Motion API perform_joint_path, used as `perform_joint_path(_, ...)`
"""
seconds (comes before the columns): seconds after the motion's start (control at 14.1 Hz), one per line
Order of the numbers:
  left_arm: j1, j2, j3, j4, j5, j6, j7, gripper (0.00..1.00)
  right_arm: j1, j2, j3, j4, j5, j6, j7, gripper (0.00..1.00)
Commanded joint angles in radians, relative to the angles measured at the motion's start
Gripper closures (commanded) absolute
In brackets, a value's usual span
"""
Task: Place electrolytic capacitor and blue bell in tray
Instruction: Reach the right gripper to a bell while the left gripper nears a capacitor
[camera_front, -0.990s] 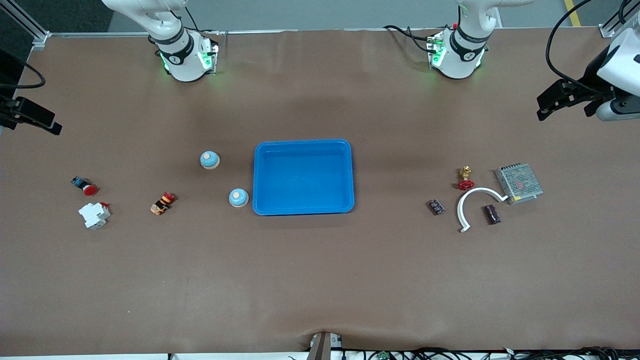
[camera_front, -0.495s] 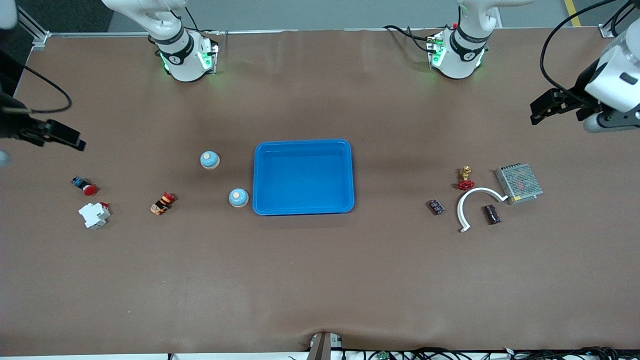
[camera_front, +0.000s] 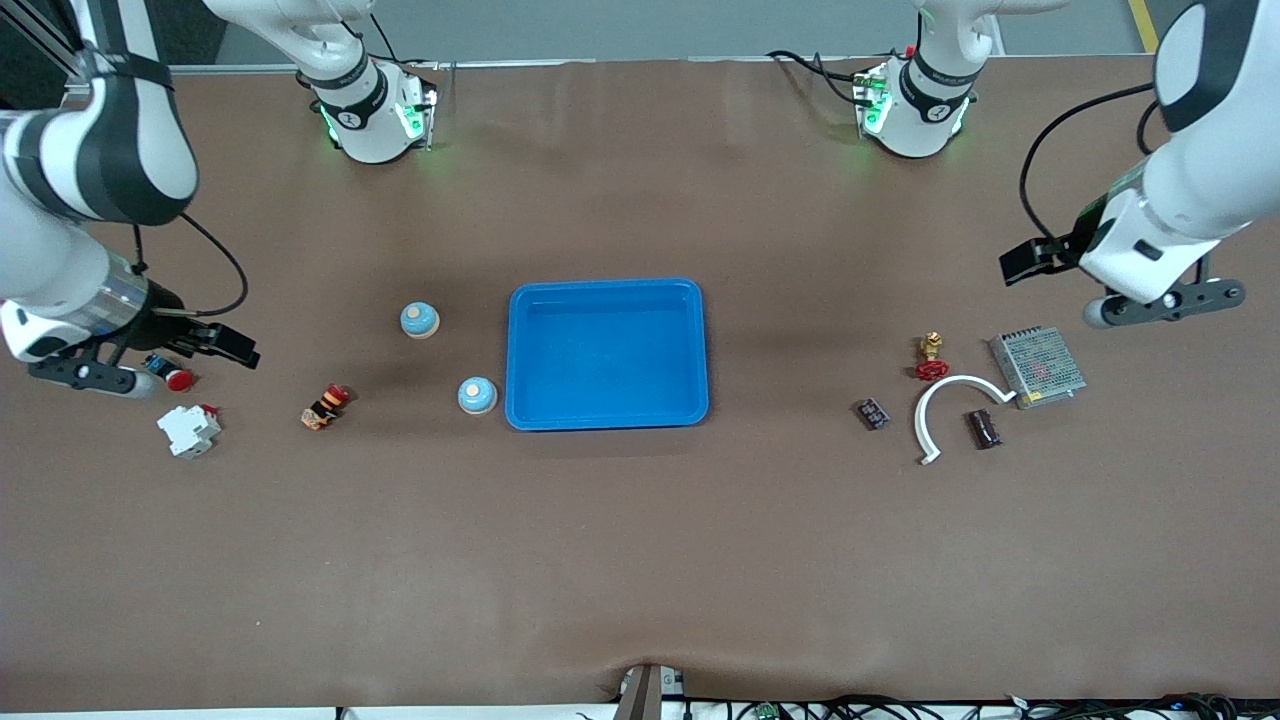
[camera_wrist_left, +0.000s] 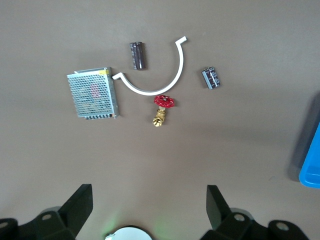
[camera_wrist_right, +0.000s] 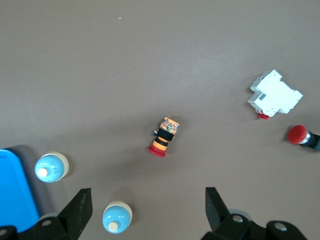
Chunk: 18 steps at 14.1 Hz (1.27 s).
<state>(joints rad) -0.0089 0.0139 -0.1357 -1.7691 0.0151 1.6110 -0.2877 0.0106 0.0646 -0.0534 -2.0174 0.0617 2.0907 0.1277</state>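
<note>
The blue tray (camera_front: 607, 290) lies mid-table and holds nothing; its edge shows in both wrist views (camera_wrist_left: 311, 167) (camera_wrist_right: 14, 192). Two blue bells stand beside it toward the right arm's end, one (camera_front: 477, 395) (camera_wrist_right: 51, 167) close to it, the other (camera_front: 419, 319) (camera_wrist_right: 117, 218) farther from the front camera. The dark cylindrical electrolytic capacitor (camera_front: 984, 428) (camera_wrist_left: 138, 55) lies toward the left arm's end. My left gripper (camera_front: 1165, 303) (camera_wrist_left: 148, 210) is open and empty above the table beside the power supply. My right gripper (camera_front: 85, 375) (camera_wrist_right: 147, 210) is open and empty high above the table.
By the capacitor lie a white curved strip (camera_front: 945, 405) (camera_wrist_left: 167, 75), a red-handled brass valve (camera_front: 932, 358) (camera_wrist_left: 162, 107), a small dark component (camera_front: 872, 413) (camera_wrist_left: 211, 78) and a mesh power supply (camera_front: 1037, 366) (camera_wrist_left: 92, 93). Toward the right arm's end: red push button (camera_front: 172, 377) (camera_wrist_right: 299, 135), white breaker (camera_front: 188, 430) (camera_wrist_right: 275, 95), orange-black button (camera_front: 325, 405) (camera_wrist_right: 165, 136).
Both arms have swung in from the table's ends toward the objects and lowered. Nothing on the table has moved.
</note>
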Motion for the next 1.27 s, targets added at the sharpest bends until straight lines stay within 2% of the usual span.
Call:
perform_joint_path(0.0, 0.001, -0.02, 0.001, -0.09, -0.033, 0.082, -0.031, 0.0, 0.037, -0.003, -0.002, -0.079, 0.012, 0.066, 0.065, 0.0)
perform_joint_path(0.21, -0.003, 0.009, -0.002, -0.128, -0.035, 0.133, -0.091, 0.0, 0.084, 0.044, -0.002, -0.115, 0.01, 0.122, 0.174, 0.0)
perform_joint_path(0.42, -0.008, 0.049, -0.038, -0.128, -0.035, 0.161, -0.177, 0.0, 0.121, 0.082, -0.002, -0.227, 0.01, 0.331, 0.217, 0.0)
perform_joint_path(0.78, -0.011, 0.101, -0.085, -0.156, -0.035, 0.22, -0.298, 0.0, 0.17, 0.214, -0.002, -0.236, 0.01, 0.451, 0.277, 0.0)
perform_joint_path(0.99, -0.01, 0.135, -0.097, -0.17, -0.034, 0.246, -0.344, 0.0, 0.212, 0.227, -0.002, -0.289, 0.01, 0.515, 0.328, 0.0)
perform_joint_path(1.2, -0.011, 0.136, -0.101, -0.254, -0.032, 0.357, -0.392, 0.0, 0.233, 0.224, -0.002, -0.349, 0.012, 0.568, 0.343, 0.0)
